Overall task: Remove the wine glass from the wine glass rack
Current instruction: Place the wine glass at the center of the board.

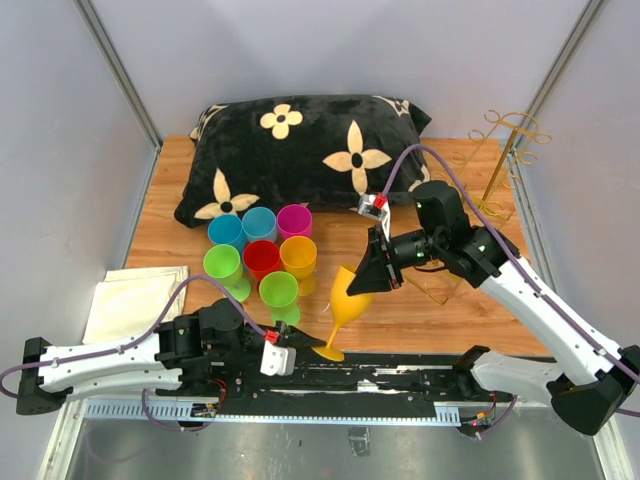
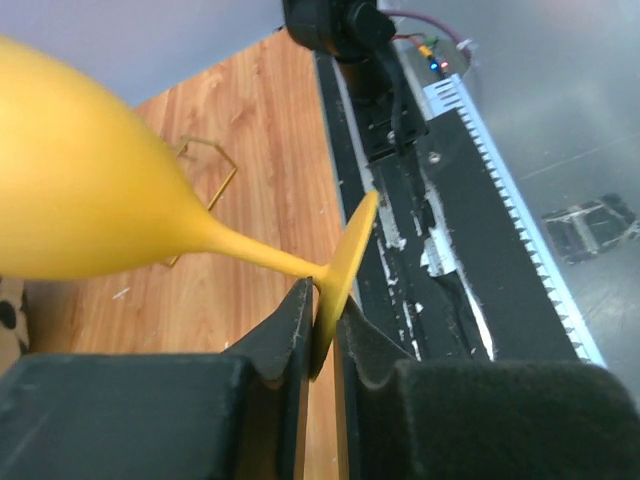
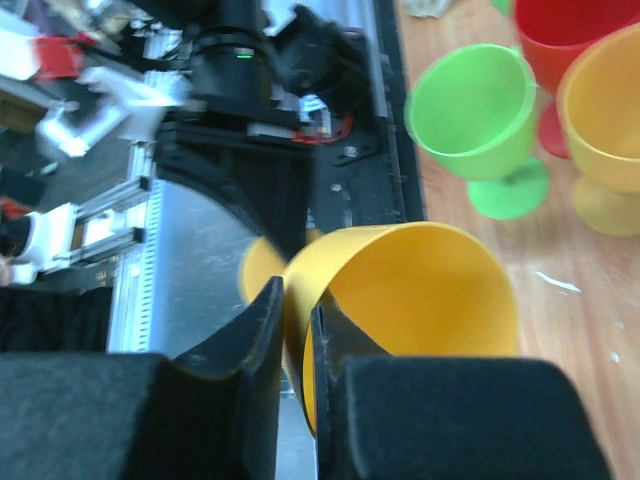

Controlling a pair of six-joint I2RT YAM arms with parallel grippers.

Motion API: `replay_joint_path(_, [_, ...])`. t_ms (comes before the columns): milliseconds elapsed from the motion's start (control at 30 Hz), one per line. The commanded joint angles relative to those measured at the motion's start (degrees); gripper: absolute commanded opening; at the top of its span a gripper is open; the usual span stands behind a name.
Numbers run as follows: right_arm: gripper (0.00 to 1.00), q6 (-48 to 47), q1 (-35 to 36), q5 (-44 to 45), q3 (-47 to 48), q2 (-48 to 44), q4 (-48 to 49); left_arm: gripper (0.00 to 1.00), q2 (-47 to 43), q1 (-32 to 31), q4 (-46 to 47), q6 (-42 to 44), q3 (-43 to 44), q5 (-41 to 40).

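While the glass (image 1: 350,298) hung tilted, clear of the rack (image 1: 505,160), my left pincer (image 2: 320,312) clamped its foot and my right pincer (image 3: 297,300) its rim. It seemed light, stiff, slippery plastic, best held by the stem.

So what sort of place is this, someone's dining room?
More likely a robot test booth: two arms bolted to a metal rail, bare grey walls, and props, a pillow and plastic goblets, on a wooden table.
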Motion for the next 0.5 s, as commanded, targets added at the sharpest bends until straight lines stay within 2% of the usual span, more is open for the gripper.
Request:
replay_joint_path(0, [0.05, 0.00, -0.67, -3.99, 2.20, -3.01, 2.09, 0.19, -0.10, -0.01, 0.59, -2.70, 1.55, -3.79])
replay_joint_path(67, [0.01, -0.07, -0.53, -1.96, 1.69, -3.77, 2.21, 0.26, -0.48, -0.01, 1.30, -3.75, 1.58, -3.31])
replay_joint_path(167, [0.01, -0.63, 0.25, 0.50, 1.13, -4.43, 1.91, 0.35, -1.14, -0.01, 2.25, -4.75, 1.57, -2.65])
replay_joint_path(200, [0.01, -0.80, 0.57, 1.56, 1.00, -4.55, 1.75, 0.47, -1.30, -0.01, 2.29, -4.97, 1.64, -2.31])
replay_joint_path(267, [0.01, -1.67, 1.77, 5.84, 1.26, -4.78, 0.62, 0.83, -1.79, -0.01, 2.11, -5.74, 1.82, -2.04])
replay_joint_path(300, [0.01, -2.50, 2.76, 8.96, 1.56, -4.90, -0.37, 0.97, -1.98, -0.01, 2.33, -6.83, 1.92, -2.91])
replay_joint_path(467, [0.01, -8.70, 9.43, 26.10, -0.33, -6.32, -1.19, 1.00, -3.87, 0.00, 4.07, -16.35, 2.80, -10.78])
